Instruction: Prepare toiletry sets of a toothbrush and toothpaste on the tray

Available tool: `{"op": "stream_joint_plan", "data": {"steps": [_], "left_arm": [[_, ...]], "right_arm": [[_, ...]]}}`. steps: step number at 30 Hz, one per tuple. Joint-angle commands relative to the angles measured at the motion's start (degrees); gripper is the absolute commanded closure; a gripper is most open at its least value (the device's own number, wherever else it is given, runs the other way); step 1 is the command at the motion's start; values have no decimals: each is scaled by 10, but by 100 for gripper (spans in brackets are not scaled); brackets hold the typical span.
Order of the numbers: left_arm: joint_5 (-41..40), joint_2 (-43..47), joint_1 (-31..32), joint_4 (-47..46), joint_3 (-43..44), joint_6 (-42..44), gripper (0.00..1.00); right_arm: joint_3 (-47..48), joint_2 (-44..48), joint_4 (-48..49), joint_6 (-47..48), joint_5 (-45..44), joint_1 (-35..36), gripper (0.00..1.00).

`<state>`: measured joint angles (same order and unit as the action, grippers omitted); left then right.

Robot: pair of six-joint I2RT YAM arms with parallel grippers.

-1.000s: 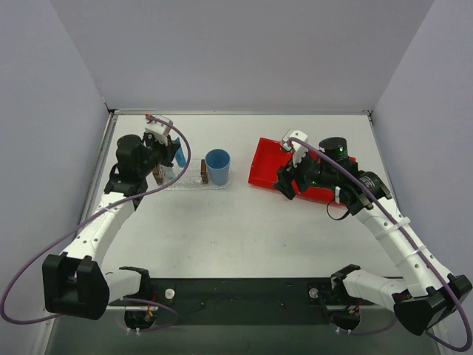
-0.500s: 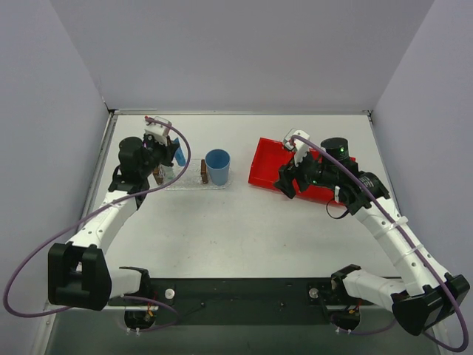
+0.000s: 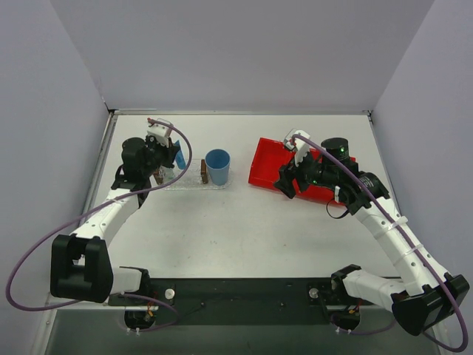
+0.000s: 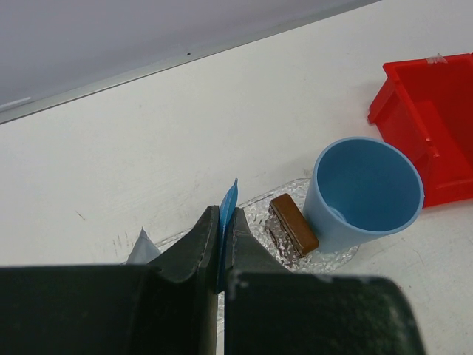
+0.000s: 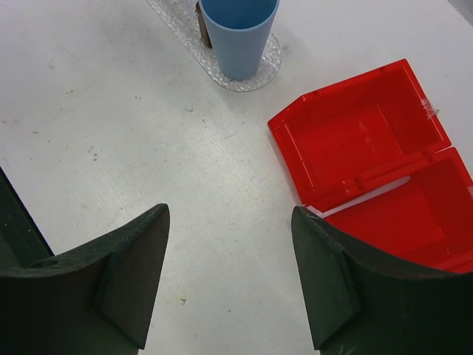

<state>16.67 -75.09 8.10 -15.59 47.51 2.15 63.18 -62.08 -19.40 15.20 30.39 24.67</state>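
My left gripper (image 4: 222,216) is shut on the bright blue toothpaste tube (image 4: 230,195), holding it edge-up over the left part of the glittery transparent tray (image 4: 256,210); in the top view the gripper (image 3: 168,164) and the tube (image 3: 179,157) show there too. The white-grey tube (image 4: 141,248) peeks out left of my fingers, on the tray. A thin white toothbrush (image 5: 369,194) lies along the divider inside the red bin (image 5: 355,133). My right gripper (image 5: 229,274) is open and empty, above the table by the front edge of the bin.
A blue cup (image 3: 217,166) stands on the right end of the tray (image 3: 188,183), next to a brown block (image 4: 294,224). The red two-compartment bin (image 3: 267,164) sits right of centre, partly under my right arm. Grey walls close in the table.
My left gripper has shifted slightly with the blue tube still in it. My right gripper has barely moved.
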Motion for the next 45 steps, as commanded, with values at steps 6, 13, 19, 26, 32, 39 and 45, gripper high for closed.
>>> {"op": "stream_joint_plan", "data": {"steps": [6, 13, 19, 26, 32, 39, 45], "left_arm": [[-8, -2, -5, -30, 9, 14, 100], [-8, -10, -4, -26, 15, 15, 100], [-9, -15, -5, -25, 18, 16, 100], [-11, -17, -5, -27, 19, 16, 100], [-10, -20, -6, -28, 17, 16, 100], [-10, -25, -9, -30, 17, 16, 100], [-10, -33, -11, -37, 17, 11, 100]], "right_arm": [[-6, -1, 29, -1, 18, -4, 38], [-8, 0, 29, 0, 18, -5, 38], [-8, 2, 29, 1, 17, -5, 38], [-9, 1, 28, 1, 17, -5, 39], [-12, 3, 29, 3, 16, -6, 39], [-15, 4, 29, 4, 15, -6, 39], [-15, 4, 29, 4, 15, -6, 39]]}}
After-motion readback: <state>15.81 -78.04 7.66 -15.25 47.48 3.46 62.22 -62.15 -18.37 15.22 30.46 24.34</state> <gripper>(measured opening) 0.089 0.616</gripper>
